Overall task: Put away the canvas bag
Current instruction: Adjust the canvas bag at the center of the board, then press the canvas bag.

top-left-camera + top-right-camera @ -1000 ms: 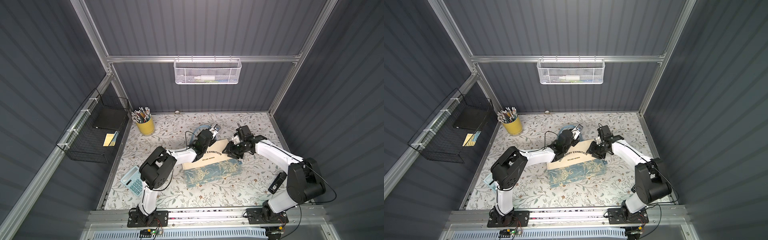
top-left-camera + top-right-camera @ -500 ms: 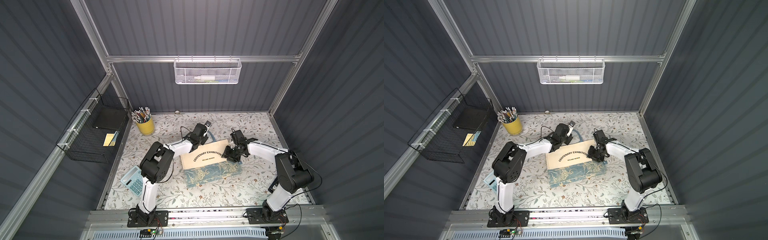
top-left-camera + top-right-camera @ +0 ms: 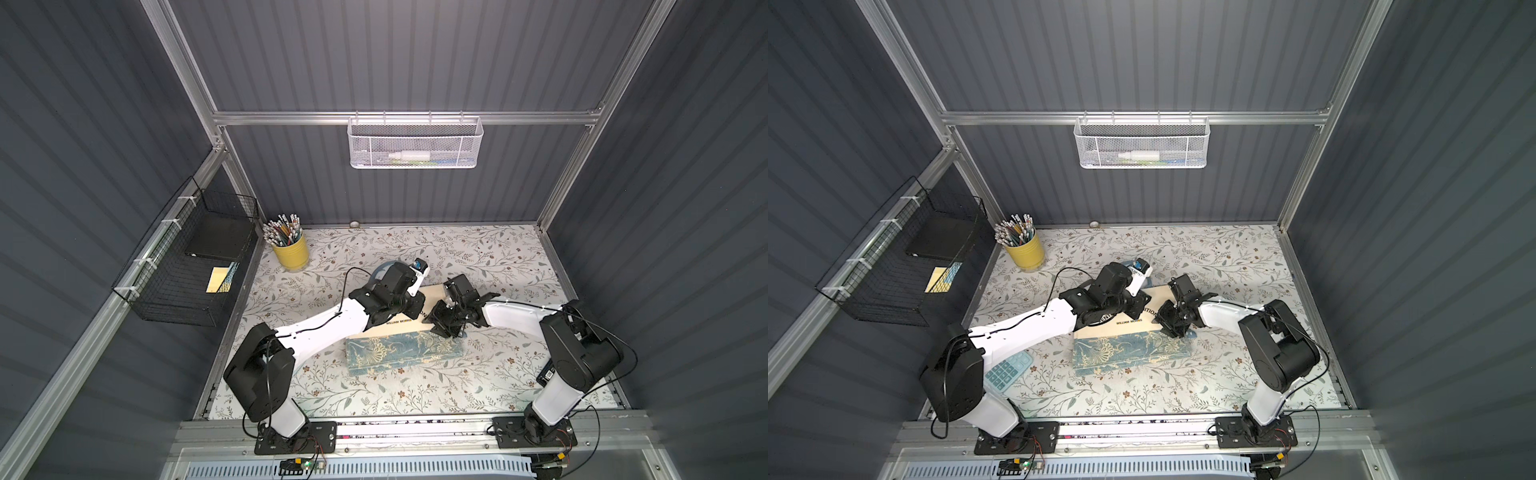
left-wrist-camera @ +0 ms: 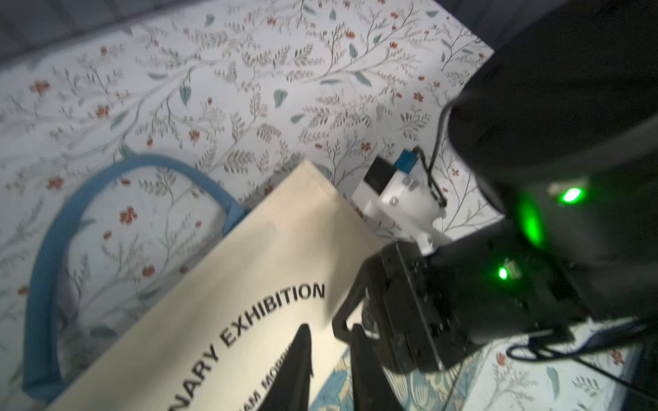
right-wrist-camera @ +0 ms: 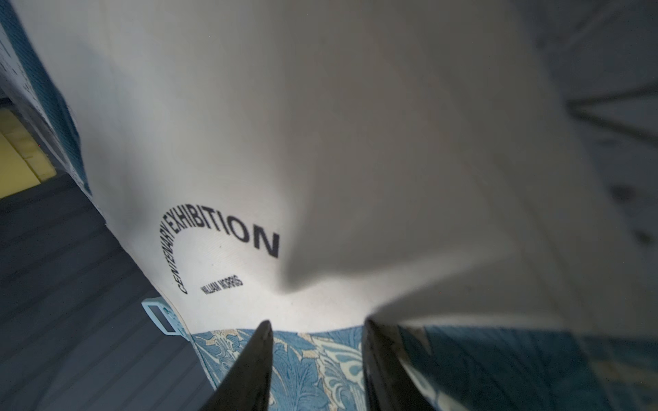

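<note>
One canvas bag (image 3: 402, 347) lies flat around the middle of the tabletop (image 3: 490, 253). Its long axis runs roughly parallel to the front edge, with the floral band toward that edge and a blue rope handle (image 4: 44, 256) looping out toward the back edge. Black print on the cream panel reads "CENTENARY EXHIBITION" in an arch, with "WILLIAM MORRIS" beneath.

Both arms reach over the bag, so neither has ground to cover. The left gripper (image 4: 330, 327) hangs above the lettering, jaws a narrow slit apart with nothing seen between them. The right gripper (image 5: 317, 322) sits at the bag's right end, jaws wider apart over the floral band beside a raised fold, with no cloth visibly pinched. Any lift, I judge, starts straight down from where they hang.

Farther out, a yellow pencil cup (image 3: 291, 251) stands in the back left corner.
</note>
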Motion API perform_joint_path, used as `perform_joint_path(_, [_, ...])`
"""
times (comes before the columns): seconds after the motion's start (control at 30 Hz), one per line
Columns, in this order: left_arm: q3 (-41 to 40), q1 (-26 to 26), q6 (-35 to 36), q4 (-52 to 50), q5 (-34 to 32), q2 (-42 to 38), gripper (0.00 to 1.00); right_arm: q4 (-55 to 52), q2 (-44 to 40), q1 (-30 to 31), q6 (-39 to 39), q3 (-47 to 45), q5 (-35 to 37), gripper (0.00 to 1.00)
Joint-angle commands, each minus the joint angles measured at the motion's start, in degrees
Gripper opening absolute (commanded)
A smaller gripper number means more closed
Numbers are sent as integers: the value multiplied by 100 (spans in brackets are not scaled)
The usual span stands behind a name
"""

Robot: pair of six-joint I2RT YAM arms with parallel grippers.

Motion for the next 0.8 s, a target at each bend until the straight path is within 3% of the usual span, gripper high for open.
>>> perform_joint_path(0.0, [-336, -67, -817, -597, 278, -507, 20, -55, -146, -13, 340, 248, 455, 43])
perform_joint_path(0.1, [-714, -180, -1331, -618, 304, -742, 19, -386, -183, -27, -143, 675, 717, 42])
perform_joint_path(0.2, [-975, -193, -1862, -642, 132, -947, 14, -438, -182, -27, -811, 1002, 613, 42])
perform_joint_path(0.3, [-1303, -192, -2316, -576, -296, -1229, 2, -724, -264, -23, -1323, 1166, 714, 41])
perform_joint_path(0.4, [-1427, -197, -2794, -749, -379, -1226, 0, -992, -242, -18, -1664, 1162, 510, 41])
perform_joint_path(0.57, [-920, -195, -3106, -1181, -184, -430, 0, -1460, -7, 104, -2167, 986, 197, 41])
perform_joint_path(0.77, [-265, -195, -3210, -1761, -349, 697, 0, -1366, 134, 109, -2075, 694, 235, 41])
